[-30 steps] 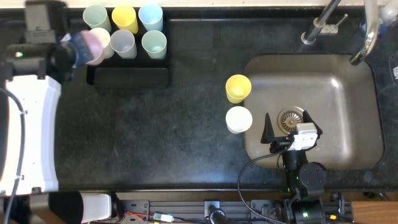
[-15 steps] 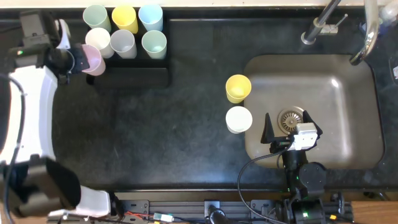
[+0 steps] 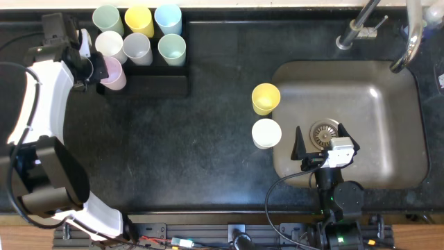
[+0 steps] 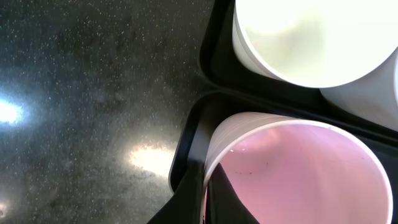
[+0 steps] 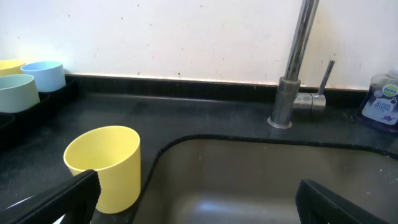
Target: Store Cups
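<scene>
A black tray (image 3: 149, 86) at the counter's back left holds two rows of cups, among them a white cup (image 3: 109, 43) and a pale green cup (image 3: 171, 48). My left gripper (image 3: 95, 69) is shut on the rim of a pink cup (image 3: 114, 73), which stands upright at the left end of the tray's front row. In the left wrist view two fingers pinch the pink cup (image 4: 292, 168) beside the white cup (image 4: 311, 37). A yellow cup (image 3: 266, 98) and a white cup (image 3: 266, 133) stand on the counter by the sink. My right gripper (image 3: 319, 144) rests open over the sink.
The steel sink (image 3: 374, 104) takes up the right side, with a faucet (image 3: 357, 28) behind it and a soap bottle (image 5: 380, 102) at the far right. The right wrist view has the yellow cup (image 5: 102, 165) close by. Dark counter (image 3: 173, 160) lies between tray and sink.
My left arm has swung the pink cup from a tilted pose left of the tray down into the tray's front row, now upright. The right arm has not moved.
</scene>
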